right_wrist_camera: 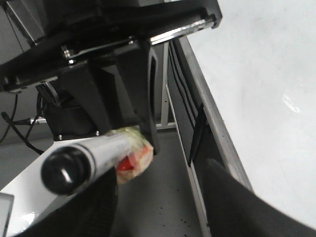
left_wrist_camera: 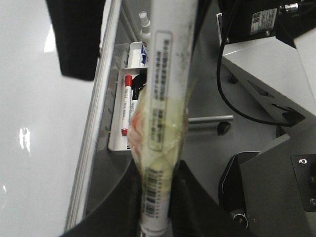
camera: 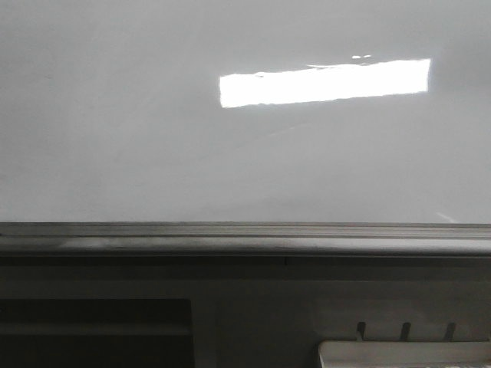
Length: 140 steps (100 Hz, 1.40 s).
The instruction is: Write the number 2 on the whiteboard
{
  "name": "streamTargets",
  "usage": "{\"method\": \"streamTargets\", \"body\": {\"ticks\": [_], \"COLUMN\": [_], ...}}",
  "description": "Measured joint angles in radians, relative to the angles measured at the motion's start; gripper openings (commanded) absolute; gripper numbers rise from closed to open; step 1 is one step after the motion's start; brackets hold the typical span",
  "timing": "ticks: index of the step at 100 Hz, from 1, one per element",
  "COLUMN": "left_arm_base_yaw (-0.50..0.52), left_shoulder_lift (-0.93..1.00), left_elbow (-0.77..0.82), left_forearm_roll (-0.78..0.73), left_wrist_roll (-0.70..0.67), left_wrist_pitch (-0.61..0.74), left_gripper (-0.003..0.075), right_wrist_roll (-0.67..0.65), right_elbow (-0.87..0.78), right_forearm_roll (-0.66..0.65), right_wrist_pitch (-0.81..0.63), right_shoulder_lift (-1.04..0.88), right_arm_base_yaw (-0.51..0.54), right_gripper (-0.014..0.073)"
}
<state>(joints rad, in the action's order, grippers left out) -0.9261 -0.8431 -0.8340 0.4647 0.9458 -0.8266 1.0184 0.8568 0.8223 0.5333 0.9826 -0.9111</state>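
Oddly, the front view shows neither of my arms: only the whiteboard, glossy and blank, with a bright rectangular reflection on it, the grey rail running along its near edge, and the corner of a small white tray hanging below. No number 2, nor any stroke, shows on the board in any view. My left wrist camera tells more: my left pincer is clamped on a long white marker with a printed label and barcode, wrapped in yellowish tape, its barrel running away from the fingers and blurred by nearness. Behind it, beside the board's rail, that white tray hangs with a red-capped marker and a black one in it, and farther along stands a small spray bottle. A black cable loops over the grey floor, with dark machine parts beyond. My right wrist camera shows the board again with its rail, and close in front a white barrel with a round black end, taped in yellow and red where it meets a black finger-like part. My right pincer's fingers show as dark shapes standing apart with nothing between them. The black arm body blocks much of that view.
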Motion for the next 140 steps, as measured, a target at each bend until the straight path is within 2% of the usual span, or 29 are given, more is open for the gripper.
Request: {"method": "streamTargets", "body": {"ticks": [14, 83, 108, 119, 140], "left_arm_base_yaw": [0.0, 0.0, 0.0, 0.0, 0.0], "left_shoulder_lift": [0.0, 0.0, 0.0, 0.0, 0.0], "left_elbow": [0.0, -0.002, -0.002, -0.002, -0.002], "left_forearm_roll": [-0.028, 0.003, 0.005, 0.005, -0.045], "left_wrist_roll": [0.0, 0.0, 0.0, -0.005, -0.082], "left_wrist_pitch": [-0.02, 0.015, 0.015, 0.009, -0.026], "left_gripper": [-0.002, -0.002, -0.002, -0.002, -0.002], "right_wrist_roll": [0.002, 0.003, 0.003, 0.003, 0.003], "right_elbow": [0.013, 0.045, 0.045, 0.045, 0.045], "right_forearm_roll": [-0.006, 0.136, 0.14, 0.098, 0.065], "right_wrist_pitch": [-0.022, -0.032, -0.032, -0.034, -0.034], "right_shoulder_lift": [0.053, 0.137, 0.137, 0.127, 0.047], "right_arm_base_yaw": [-0.04, -0.046, -0.046, -0.046, -0.046], "right_gripper": [0.0349, 0.0345, 0.0349, 0.0351, 0.0351]}}
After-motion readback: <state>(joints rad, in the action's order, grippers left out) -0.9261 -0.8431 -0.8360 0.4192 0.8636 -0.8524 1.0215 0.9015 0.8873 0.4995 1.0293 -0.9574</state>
